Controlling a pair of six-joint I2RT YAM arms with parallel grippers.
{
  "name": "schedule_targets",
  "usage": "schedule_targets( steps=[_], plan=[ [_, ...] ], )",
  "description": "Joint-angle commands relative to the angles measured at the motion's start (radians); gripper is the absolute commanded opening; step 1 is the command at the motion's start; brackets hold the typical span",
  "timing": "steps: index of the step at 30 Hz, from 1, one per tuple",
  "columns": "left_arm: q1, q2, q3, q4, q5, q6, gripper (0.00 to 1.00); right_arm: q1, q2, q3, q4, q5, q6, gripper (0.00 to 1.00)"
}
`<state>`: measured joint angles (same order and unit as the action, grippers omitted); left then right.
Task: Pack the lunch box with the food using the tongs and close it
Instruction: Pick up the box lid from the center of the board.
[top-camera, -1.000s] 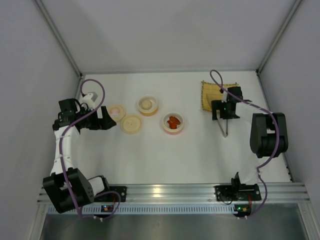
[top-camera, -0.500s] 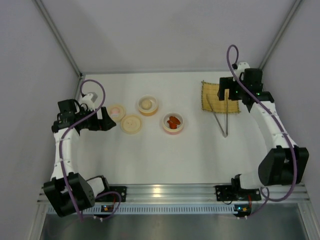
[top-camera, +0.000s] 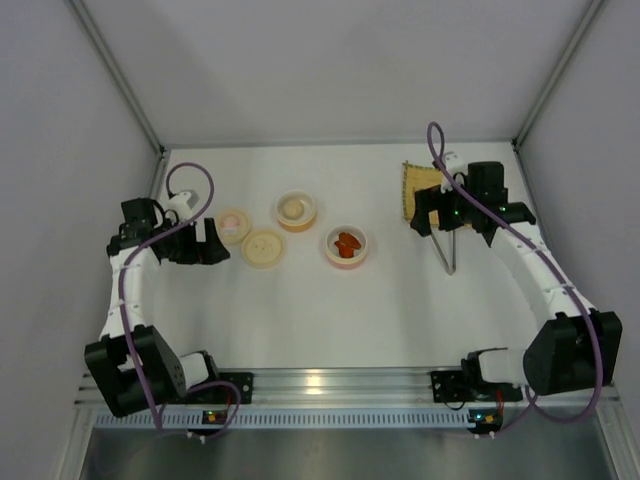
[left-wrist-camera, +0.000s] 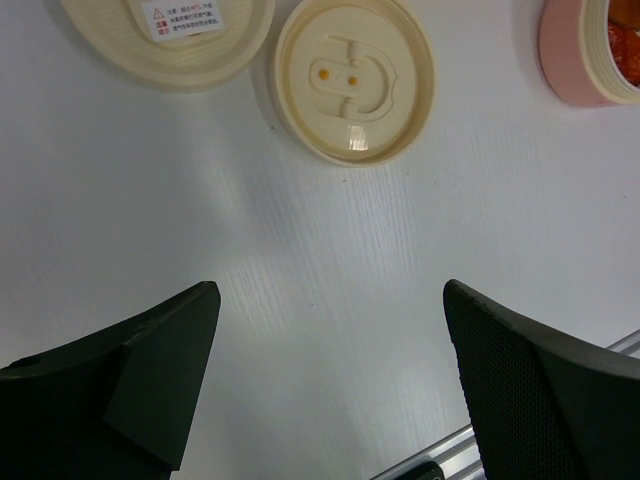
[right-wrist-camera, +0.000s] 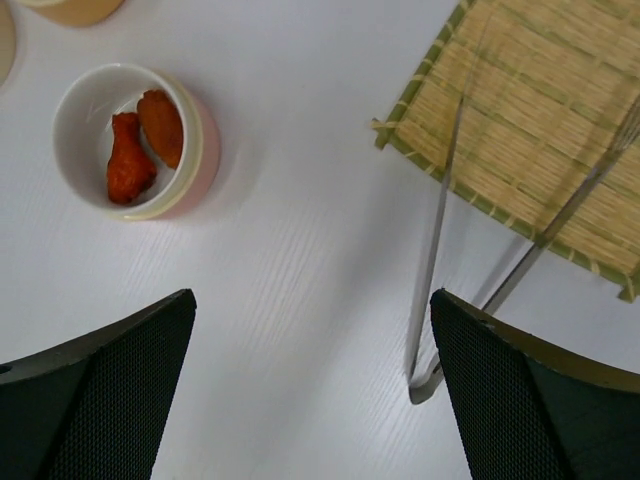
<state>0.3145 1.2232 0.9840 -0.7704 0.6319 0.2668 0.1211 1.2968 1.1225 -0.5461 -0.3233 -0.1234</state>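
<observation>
The tongs (top-camera: 449, 250) lie on the table, arms reaching up onto the bamboo mat (top-camera: 416, 188) and joined end (right-wrist-camera: 421, 388) toward me. My right gripper (top-camera: 436, 220) hovers open above them; in the right wrist view (right-wrist-camera: 312, 296) the tongs (right-wrist-camera: 436, 250) lie just inside its right finger, untouched. The food: two red-orange pieces (right-wrist-camera: 142, 143) in a pink lunch box bowl (top-camera: 346, 246), and a pale cream lump (top-camera: 294, 207) in an orange bowl (top-camera: 296, 211). My left gripper (top-camera: 208, 244) is open and empty over bare table (left-wrist-camera: 330, 292), left of a cream lid (left-wrist-camera: 353, 80).
The cream lid (top-camera: 263, 248) and a smaller pink-centred lid (top-camera: 233, 222) lie between my left gripper and the bowls. A label shows on another cream lid (left-wrist-camera: 170, 35) in the left wrist view. Grey walls close in the table's back and sides; a metal rail (top-camera: 330, 382) runs along the near edge.
The right arm swung back over the mat, then came forward and left, its gripper now above the tongs again. The left gripper shifted slightly toward me. Both stayed open.
</observation>
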Motion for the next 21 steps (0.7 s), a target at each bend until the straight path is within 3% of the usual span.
schedule_targets(
  steps=[1,7,11,12,15,21],
  plan=[
    [0.006,0.039,0.024,0.032,-0.055,-0.006,0.98,0.051,-0.024,-0.013,0.005,-0.019,-0.021,1.0],
    [-0.003,0.094,0.035,0.105,-0.126,-0.067,0.97,0.083,-0.01,-0.015,0.014,-0.014,-0.018,0.99],
    [-0.095,0.151,0.047,0.121,-0.23,-0.083,0.83,0.098,0.012,-0.007,0.017,-0.013,-0.012,0.99],
    [-0.141,0.163,0.044,0.129,-0.251,-0.086,0.74,0.104,0.016,-0.003,0.017,-0.013,-0.009,1.0],
    [-0.228,0.222,0.035,0.161,-0.34,-0.115,0.6,0.123,0.022,0.003,0.015,-0.014,-0.008,0.99],
    [-0.308,0.373,0.083,0.186,-0.388,-0.218,0.58,0.161,0.012,-0.007,0.009,-0.007,-0.054,0.99]
  ],
)
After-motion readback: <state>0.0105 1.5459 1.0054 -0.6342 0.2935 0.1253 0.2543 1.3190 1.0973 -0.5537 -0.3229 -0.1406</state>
